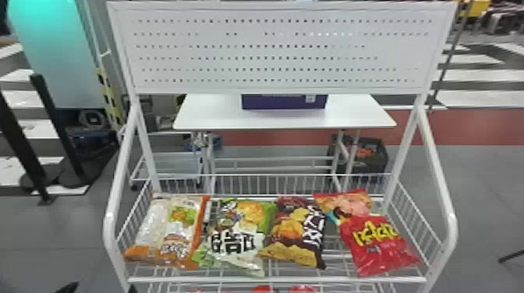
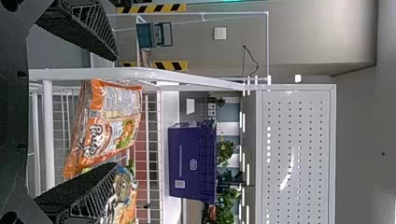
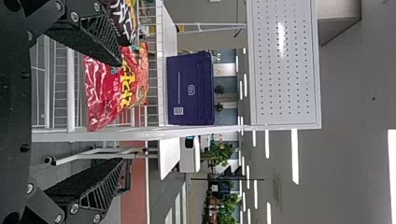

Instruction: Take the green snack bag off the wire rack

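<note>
The left gripper (image 1: 99, 289) is released and empty, its fingers parted wide at the front left corner of the wire rack (image 1: 277, 279). The right gripper (image 3: 120, 112) is likewise unclenched and holds nothing, fingers well apart near the rack's right side. The green snack bag (image 1: 234, 237) lies on the rack's basket shelf, second from the left, its printed face up. In the left wrist view it shows partly behind one of the left gripper's fingers. Just to its left lies the orange and white bag (image 1: 167, 230); just to its right, the brown bag (image 1: 292, 233). Farther right is a red bag (image 1: 378, 245), with a pink and red bag (image 1: 347, 202) behind it. Beyond the rack, a purple box (image 1: 284, 102) sits on a white worktop (image 1: 218, 117).
</note>
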`<state>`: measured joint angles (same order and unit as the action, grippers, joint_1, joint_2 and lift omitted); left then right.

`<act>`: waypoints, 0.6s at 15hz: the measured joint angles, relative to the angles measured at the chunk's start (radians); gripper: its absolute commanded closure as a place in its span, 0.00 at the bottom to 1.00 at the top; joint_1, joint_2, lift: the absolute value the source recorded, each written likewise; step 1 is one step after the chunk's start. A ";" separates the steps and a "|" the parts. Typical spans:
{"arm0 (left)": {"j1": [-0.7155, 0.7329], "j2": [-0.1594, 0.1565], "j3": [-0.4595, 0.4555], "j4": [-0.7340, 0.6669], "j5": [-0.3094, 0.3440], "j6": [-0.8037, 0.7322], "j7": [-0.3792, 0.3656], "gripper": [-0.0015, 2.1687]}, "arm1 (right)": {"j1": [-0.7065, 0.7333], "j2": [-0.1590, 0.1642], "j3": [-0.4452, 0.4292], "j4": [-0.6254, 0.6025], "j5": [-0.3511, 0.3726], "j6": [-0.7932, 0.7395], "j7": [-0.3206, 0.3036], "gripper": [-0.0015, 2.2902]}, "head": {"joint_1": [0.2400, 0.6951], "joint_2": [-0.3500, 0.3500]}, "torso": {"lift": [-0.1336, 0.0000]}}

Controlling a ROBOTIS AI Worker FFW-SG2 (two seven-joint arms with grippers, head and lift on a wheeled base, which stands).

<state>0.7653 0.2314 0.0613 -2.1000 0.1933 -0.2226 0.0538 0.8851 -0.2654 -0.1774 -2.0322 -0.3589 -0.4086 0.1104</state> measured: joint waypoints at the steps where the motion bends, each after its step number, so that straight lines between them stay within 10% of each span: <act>1: -0.001 0.000 0.000 0.000 0.000 0.000 0.000 0.04 | 0.000 0.000 0.000 0.000 0.000 0.000 0.000 0.08 | 0.57 0.50 | 1.00; 9: -0.002 0.000 0.000 -0.002 0.000 0.001 0.001 0.04 | 0.000 0.003 -0.001 0.001 0.000 0.000 0.000 0.08 | 0.57 0.50 | 1.00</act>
<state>0.7635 0.2316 0.0613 -2.1016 0.1933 -0.2218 0.0550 0.8851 -0.2623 -0.1780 -2.0316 -0.3589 -0.4087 0.1104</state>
